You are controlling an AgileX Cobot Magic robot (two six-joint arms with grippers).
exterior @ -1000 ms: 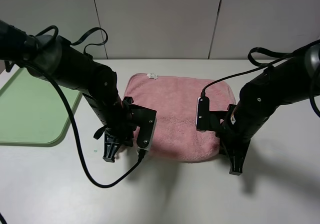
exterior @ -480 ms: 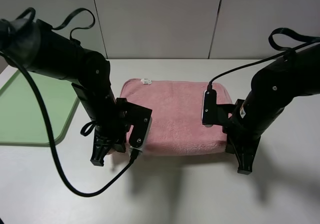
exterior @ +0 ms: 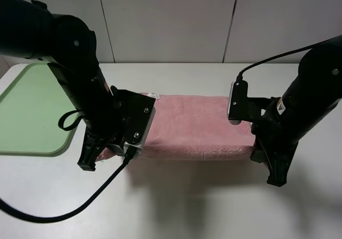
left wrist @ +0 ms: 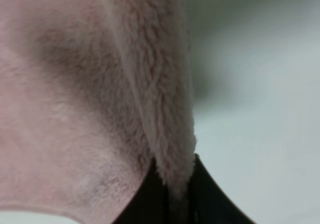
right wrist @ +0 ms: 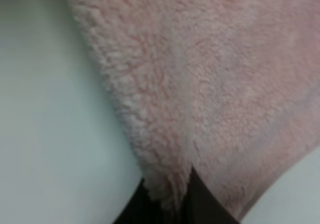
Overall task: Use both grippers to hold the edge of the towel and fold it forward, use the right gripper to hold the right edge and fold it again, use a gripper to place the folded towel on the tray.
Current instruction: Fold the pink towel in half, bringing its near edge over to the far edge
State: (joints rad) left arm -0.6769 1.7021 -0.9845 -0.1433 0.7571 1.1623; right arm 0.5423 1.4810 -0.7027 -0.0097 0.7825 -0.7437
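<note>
While both arms hang over the table [exterior: 181, 207], I log the left gripper [left wrist: 176, 204] as clamped on the edge of the towel [left wrist: 170, 134], with pink pile bunched between its black fingers. The right gripper [right wrist: 169, 204] is likewise pinched tight on that edge at its own side. The towel [exterior: 197, 126] spans between the two claws as a long pink band, its white tag [exterior: 154, 95] beside the left arm. The tray [exterior: 32, 105] is light green and lies outboard of the left gripper, apart from the cloth.
</note>
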